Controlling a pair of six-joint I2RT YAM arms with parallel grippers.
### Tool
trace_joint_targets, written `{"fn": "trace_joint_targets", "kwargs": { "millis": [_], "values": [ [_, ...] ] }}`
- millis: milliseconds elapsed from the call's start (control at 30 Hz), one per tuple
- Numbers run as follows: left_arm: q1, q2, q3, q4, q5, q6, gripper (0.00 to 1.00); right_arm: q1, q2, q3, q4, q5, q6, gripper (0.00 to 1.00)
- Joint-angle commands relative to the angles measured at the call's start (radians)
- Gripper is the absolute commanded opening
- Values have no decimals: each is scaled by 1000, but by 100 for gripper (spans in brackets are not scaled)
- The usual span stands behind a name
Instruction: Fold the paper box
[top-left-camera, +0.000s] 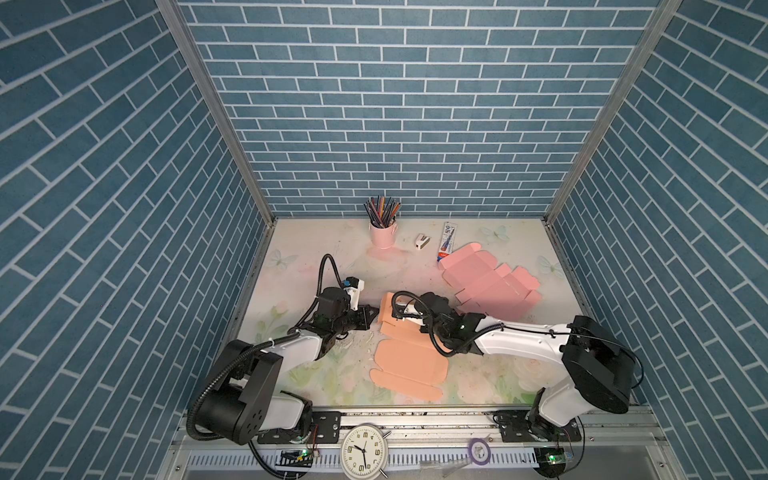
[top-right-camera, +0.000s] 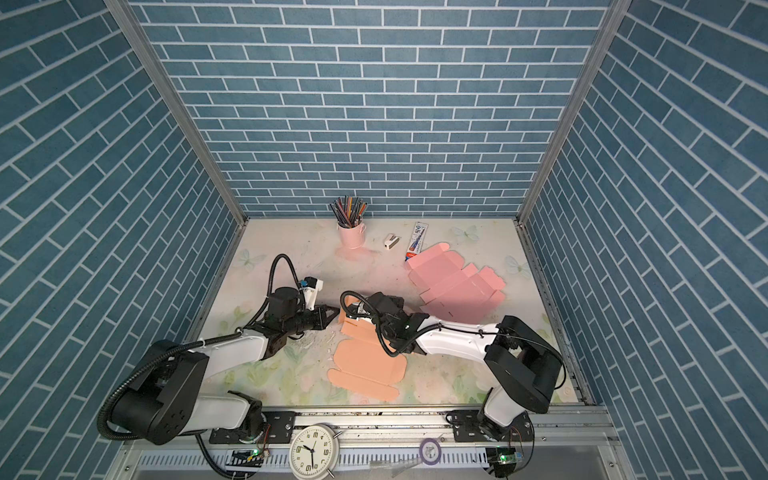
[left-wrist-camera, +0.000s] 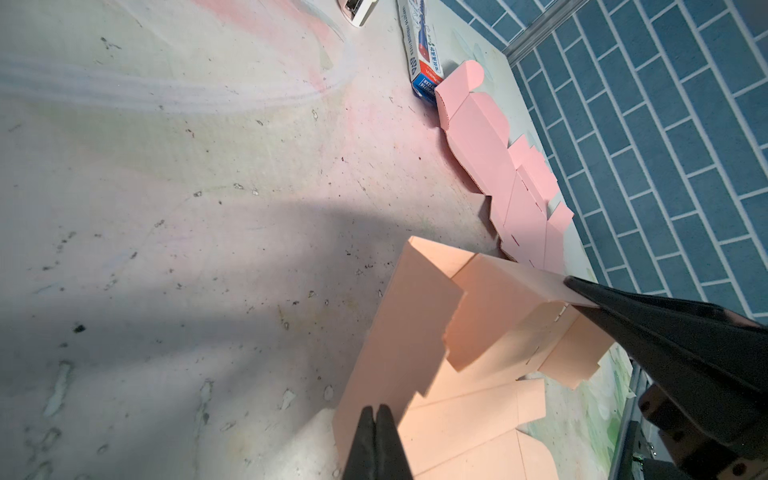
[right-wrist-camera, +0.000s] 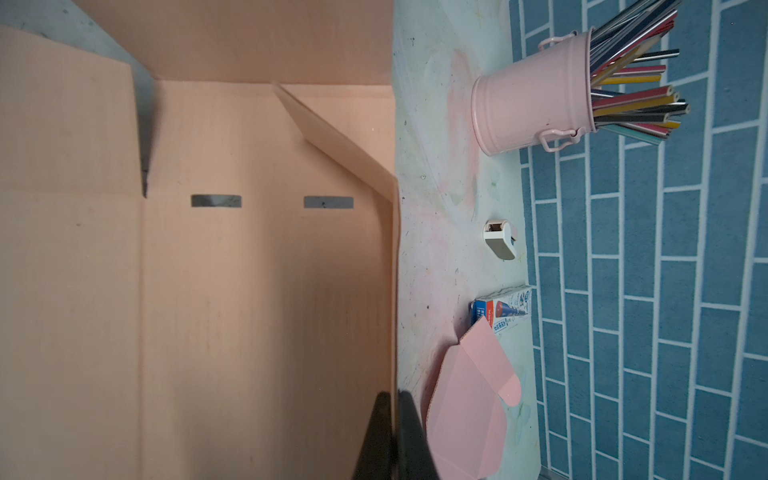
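The peach paper box (top-left-camera: 409, 365) (top-right-camera: 370, 365) lies as a partly folded blank mid-table, its far end raised into walls. My left gripper (top-left-camera: 375, 312) (top-right-camera: 337, 312) is shut, tips against the outside of the raised left panel (left-wrist-camera: 415, 324), with nothing visibly between its fingers (left-wrist-camera: 365, 432). My right gripper (top-left-camera: 397, 318) (right-wrist-camera: 394, 395) is shut on the top edge of an upright wall (right-wrist-camera: 386, 249); the left wrist view shows its tip (left-wrist-camera: 575, 286) pinching that edge. The box floor with two slots (right-wrist-camera: 249, 270) fills about the left half of the right wrist view.
A second, pink flat blank (top-left-camera: 486, 286) (left-wrist-camera: 498, 166) lies at the back right. A pink pencil cup (top-left-camera: 383, 232), a small white sharpener-like item (top-left-camera: 422, 241) and a narrow carton (top-left-camera: 448, 241) stand along the back wall. A clock (top-left-camera: 364, 451) sits on the front rail.
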Motion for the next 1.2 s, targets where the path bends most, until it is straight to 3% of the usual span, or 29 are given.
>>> {"fn": "trace_joint_targets", "kwargs": {
  "millis": [0,567,933,1167],
  "values": [
    [-6,-10,-14,61,1,7,0,13,-29,-17,45,41,-63,0],
    [-51,-74,-72,69,-40,5,0,60,-45,-100,197,104,-154,0],
    [109,-157,-103,100,-32,-94,0,99,-77,-125,233,142,-189,0],
    [146,-38,-5,90,-11,-61,0,124,-97,-131,242,147,-203,0]
  ]
}}
